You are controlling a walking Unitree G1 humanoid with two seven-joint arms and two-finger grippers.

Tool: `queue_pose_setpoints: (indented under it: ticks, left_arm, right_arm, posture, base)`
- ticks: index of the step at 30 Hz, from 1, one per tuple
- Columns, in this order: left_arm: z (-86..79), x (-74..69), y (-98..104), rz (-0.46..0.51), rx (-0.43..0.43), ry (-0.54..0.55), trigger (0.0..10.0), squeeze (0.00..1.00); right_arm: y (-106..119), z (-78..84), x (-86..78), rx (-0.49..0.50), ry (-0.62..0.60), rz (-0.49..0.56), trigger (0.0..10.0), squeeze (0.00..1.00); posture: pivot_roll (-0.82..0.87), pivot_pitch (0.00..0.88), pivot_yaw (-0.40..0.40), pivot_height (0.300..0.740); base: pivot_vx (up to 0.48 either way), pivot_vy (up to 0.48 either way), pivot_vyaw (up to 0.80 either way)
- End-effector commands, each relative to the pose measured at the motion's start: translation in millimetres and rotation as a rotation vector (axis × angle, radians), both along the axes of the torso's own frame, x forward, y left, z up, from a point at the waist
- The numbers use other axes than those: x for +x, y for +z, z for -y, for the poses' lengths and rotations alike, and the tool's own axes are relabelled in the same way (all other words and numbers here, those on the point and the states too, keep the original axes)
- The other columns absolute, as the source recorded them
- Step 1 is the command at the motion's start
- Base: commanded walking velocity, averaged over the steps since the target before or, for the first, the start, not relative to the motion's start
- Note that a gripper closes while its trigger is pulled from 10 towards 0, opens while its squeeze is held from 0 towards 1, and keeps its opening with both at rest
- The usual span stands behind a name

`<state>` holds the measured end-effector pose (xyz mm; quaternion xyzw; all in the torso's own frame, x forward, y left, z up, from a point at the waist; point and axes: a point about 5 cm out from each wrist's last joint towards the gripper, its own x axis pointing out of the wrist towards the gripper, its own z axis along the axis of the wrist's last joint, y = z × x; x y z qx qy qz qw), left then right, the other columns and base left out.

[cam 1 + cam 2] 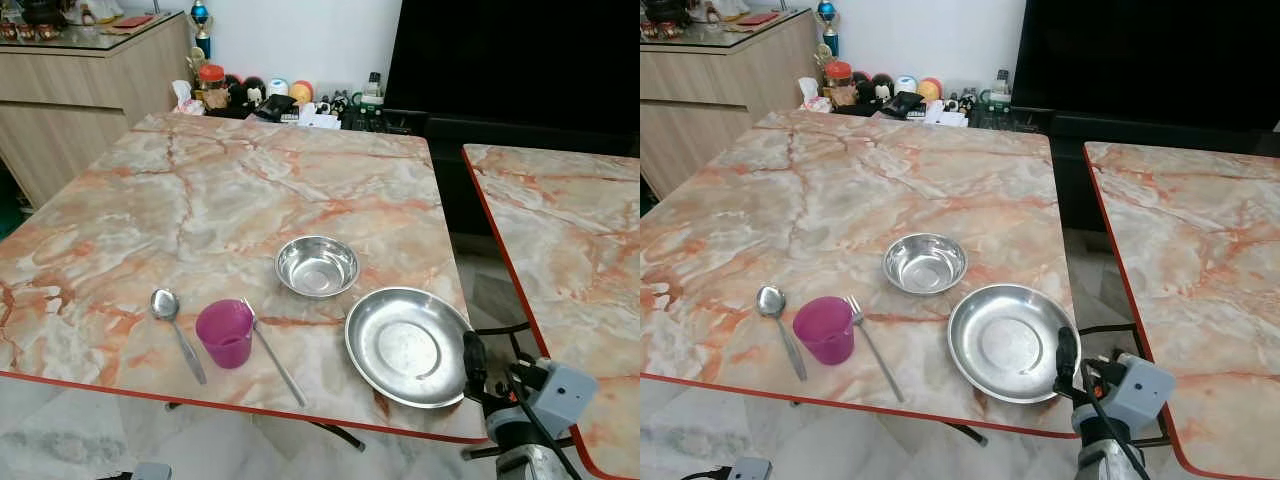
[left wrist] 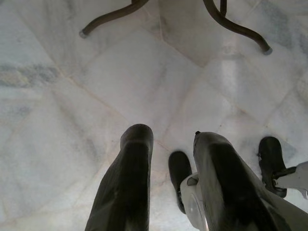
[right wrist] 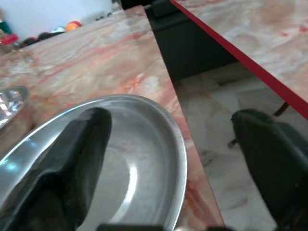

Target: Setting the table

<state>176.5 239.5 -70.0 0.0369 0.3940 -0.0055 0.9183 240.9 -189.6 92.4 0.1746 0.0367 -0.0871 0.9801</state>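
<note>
On the marble table, near its front edge, lie a steel plate, a smaller steel bowl behind it, a pink cup, a spoon left of the cup and a fork right of it. My right gripper is open at the plate's right rim. One of its fingers is over the plate, while the other hangs past the table's edge. My left gripper hangs open below the table, pointing at the floor.
A second marble table stands to the right across a narrow gap. Bottles, toys and small items crowd the space behind the far edge. A wooden sideboard is at the back left, and a black screen at the back right.
</note>
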Motion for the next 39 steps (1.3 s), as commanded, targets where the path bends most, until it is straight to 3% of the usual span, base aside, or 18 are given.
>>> queue_pose_setpoints:
  ticks: [1, 3, 4, 5, 8, 9, 10, 11, 39]
  left_arm:
    - [3.2, -5.9, -3.8, -0.027, 0.002, -0.027, 10.0, 0.0]
    - [3.5, -6.2, -4.0, -0.028, 0.003, -0.031, 10.0, 0.0]
    - [3.3, -6.4, -4.0, -0.028, 0.003, -0.031, 10.0, 0.0]
    - [3.0, -7.0, -4.2, -0.029, 0.004, -0.029, 10.0, 0.0]
    - [2.8, -7.4, -4.4, -0.031, 0.006, -0.029, 10.0, 0.0]
    - [2.6, -7.6, -4.4, -0.031, 0.006, -0.029, 10.0, 0.0]
    - [2.5, -7.7, -4.4, -0.032, 0.007, -0.029, 10.0, 0.0]
    - [2.1, -8.1, -4.5, -0.032, 0.007, -0.029, 10.0, 0.0]
    - [-0.2, -6.2, -2.9, -0.031, 0.011, -0.041, 10.0, 0.0]
  right_arm:
    - [-4.9, 0.0, 0.7, 0.029, 0.0, -0.042, 10.0, 0.0]
    - [-3.2, -1.5, 3.5, 0.028, 0.017, -0.04, 10.0, 0.0]
    - [-3.7, -1.2, 4.7, 0.024, 0.02, -0.05, 8.1, 0.0]
    - [-7.3, -0.1, 6.2, 0.021, 0.017, -0.083, 0.0, 0.0]
    - [-10.4, -0.9, 7.2, 0.035, 0.024, -0.104, 0.0, 0.0]
    - [-11.6, -2.3, 8.0, 0.056, 0.036, -0.108, 2.0, 0.0]
    - [-12.1, -3.3, 8.5, 0.07, 0.044, -0.109, 2.0, 0.0]
    - [-13.1, -3.7, 9.1, 0.068, 0.047, -0.115, 10.0, 0.0]
    - [-24.4, -11.6, 15.9, 0.14, 0.086, -0.161, 10.0, 0.0]
  posture:
    - [-0.01, 0.097, -0.038, 0.74]
    - [-0.01, 0.097, -0.04, 0.74]
    - [-0.01, 0.098, -0.039, 0.74]
    - [-0.01, 0.098, -0.039, 0.74]
    - [-0.01, 0.096, -0.039, 0.74]
    - [-0.01, 0.096, -0.039, 0.74]
    - [-0.01, 0.096, -0.039, 0.74]
    - [0.0, 0.093, -0.036, 0.74]
    - [0.0, 0.078, -0.027, 0.74]
  base:
    - [0.0, 0.0, 0.0]
    - [0.0, 0.0, 0.0]
    - [0.0, 0.0, 0.0]
    - [0.0, 0.0, 0.0]
    - [0.0, 0.0, 0.0]
    - [0.0, 0.0, 0.0]
    - [0.0, 0.0, 0.0]
    - [0.0, 0.0, 0.0]
    - [0.0, 0.0, 0.0]
